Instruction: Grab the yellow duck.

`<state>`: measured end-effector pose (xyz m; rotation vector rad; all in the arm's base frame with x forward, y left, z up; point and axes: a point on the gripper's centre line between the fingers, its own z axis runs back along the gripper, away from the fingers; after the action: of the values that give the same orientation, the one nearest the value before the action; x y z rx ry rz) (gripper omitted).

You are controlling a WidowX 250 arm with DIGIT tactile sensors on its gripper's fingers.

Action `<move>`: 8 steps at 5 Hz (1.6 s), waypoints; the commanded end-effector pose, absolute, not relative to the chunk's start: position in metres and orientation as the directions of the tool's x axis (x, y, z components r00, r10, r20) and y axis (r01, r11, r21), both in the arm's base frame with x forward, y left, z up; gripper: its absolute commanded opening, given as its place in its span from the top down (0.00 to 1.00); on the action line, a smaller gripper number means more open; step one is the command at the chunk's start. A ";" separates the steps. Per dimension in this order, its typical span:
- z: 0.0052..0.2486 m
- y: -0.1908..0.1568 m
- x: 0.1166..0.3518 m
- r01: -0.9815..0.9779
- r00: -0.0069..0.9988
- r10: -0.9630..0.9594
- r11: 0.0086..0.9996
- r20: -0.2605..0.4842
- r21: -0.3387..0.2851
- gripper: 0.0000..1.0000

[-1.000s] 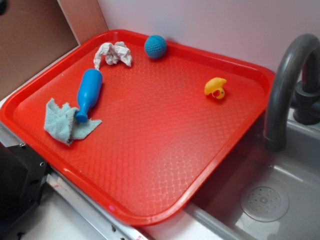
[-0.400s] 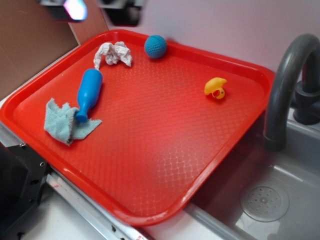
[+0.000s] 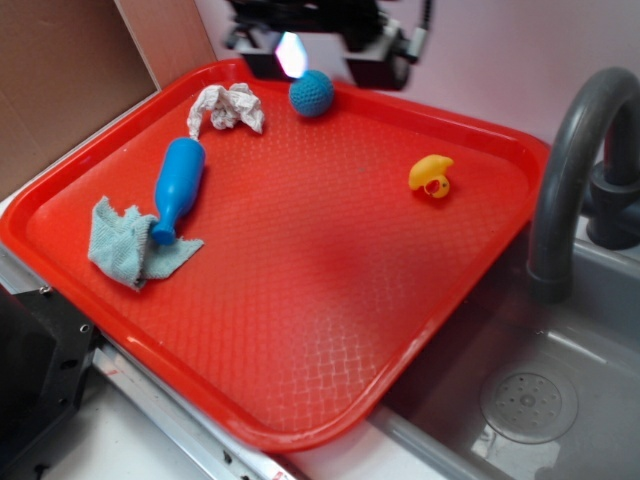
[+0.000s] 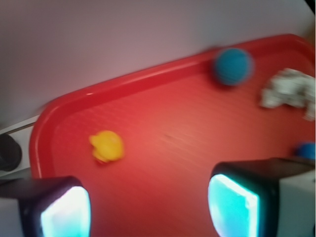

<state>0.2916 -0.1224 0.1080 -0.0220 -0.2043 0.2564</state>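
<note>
Your gripper (image 4: 148, 205) hangs spread wide and empty above the bumpy red plastic tray (image 3: 300, 300), well apart from the small smooth yellow rubber duck (image 3: 431, 175) near the tray's far right corner.

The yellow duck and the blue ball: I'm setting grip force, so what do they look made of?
The small yellow duck looks like smooth rubber or soft plastic: rounded moulded shape, even colour, slight sheen. The blue ball looks knitted or crocheted yarn: matte, bumpy stitched surface. Softness is a guess from looks only.

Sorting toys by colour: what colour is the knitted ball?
Blue, clearest in the exterior view: ball.
</note>
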 end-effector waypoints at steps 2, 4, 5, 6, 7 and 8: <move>0.065 -0.155 0.316 -0.175 0.972 0.177 0.984 0.154 -0.028 0.00; 0.045 -0.139 0.325 -0.207 0.971 0.204 0.978 0.124 0.006 0.00; 0.042 -0.129 0.331 -0.219 0.969 0.215 0.976 0.123 0.018 0.00; 0.038 -0.125 0.341 -0.207 0.972 0.206 0.978 0.114 0.002 0.00; 0.030 -0.129 0.345 -0.168 0.982 0.170 0.985 0.085 -0.030 0.00; 0.026 -0.130 0.347 -0.148 0.986 0.150 0.988 0.074 -0.032 1.00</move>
<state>0.3398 -0.1298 0.0180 -0.0144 -0.0476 0.1465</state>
